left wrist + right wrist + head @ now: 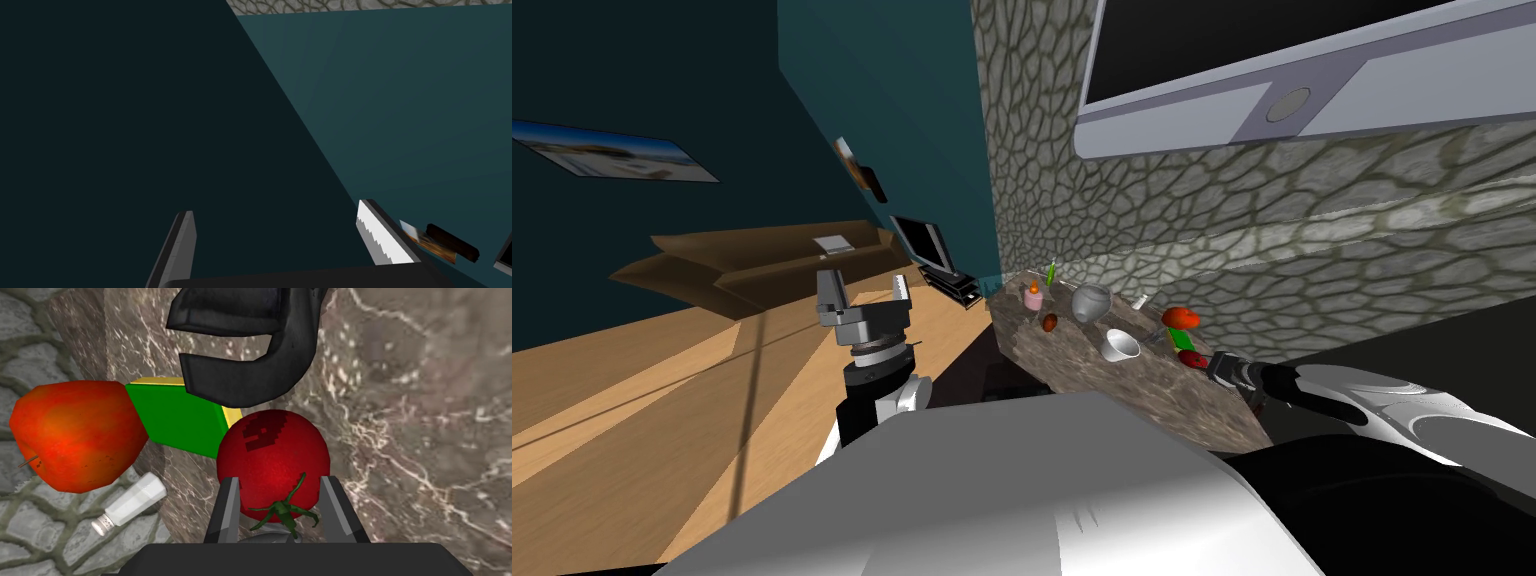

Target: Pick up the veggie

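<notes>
Seen from the right wrist, a round, dark red tomato (272,448) with a green stalk sits between the two thin grey fingers of the right gripper (280,480). The blades pinch its sides, and the stalk end faces the gripper's dark body. The tomato is near-round, so no long axis needs aligning. Whether it rests on the brown marbled stone counter (425,413) or just above it cannot be told. Just beyond it lie a green-and-yellow block (175,415), a red-orange apple (75,435) and a white shaker (130,503) standing upright. The left gripper (865,282), raised well apart from the counter, has its fingers spread around nothing. A straight lift seems next.
</notes>
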Tool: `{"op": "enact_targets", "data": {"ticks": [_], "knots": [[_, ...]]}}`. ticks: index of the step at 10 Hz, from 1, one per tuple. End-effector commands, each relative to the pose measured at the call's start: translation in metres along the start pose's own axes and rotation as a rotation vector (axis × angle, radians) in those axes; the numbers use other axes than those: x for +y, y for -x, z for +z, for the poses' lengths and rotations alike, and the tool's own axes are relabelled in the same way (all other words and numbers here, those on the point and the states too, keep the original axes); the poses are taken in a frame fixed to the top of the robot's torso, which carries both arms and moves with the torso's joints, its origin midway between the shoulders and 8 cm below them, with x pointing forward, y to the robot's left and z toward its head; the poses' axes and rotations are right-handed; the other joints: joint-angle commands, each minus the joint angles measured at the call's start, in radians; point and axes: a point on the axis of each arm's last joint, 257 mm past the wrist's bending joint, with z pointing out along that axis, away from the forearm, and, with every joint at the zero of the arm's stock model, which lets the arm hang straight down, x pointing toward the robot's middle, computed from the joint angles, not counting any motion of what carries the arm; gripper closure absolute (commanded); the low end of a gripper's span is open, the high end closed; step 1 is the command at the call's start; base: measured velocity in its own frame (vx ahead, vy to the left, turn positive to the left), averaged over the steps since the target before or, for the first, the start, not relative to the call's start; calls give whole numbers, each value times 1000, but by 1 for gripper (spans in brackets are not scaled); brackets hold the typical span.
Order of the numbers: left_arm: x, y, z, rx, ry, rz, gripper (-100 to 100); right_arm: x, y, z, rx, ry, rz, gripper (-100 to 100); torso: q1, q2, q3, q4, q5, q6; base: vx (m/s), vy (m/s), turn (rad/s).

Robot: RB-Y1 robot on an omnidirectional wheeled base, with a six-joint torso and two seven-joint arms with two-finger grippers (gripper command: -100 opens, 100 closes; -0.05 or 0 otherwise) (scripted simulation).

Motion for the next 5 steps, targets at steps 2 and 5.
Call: {"op": "enact_targets", "data": {"ticks": [2,5], "knots": [[0,0,0,0,0,0,0,0,0,0,0,0,0,0,0,0,0,0,0,0,0,0,0],[0,0,0,0,0,0,0,-5,1,-4,-4,3,-8,0,2,1,1,0,1,1,-4,19,-62]]}}
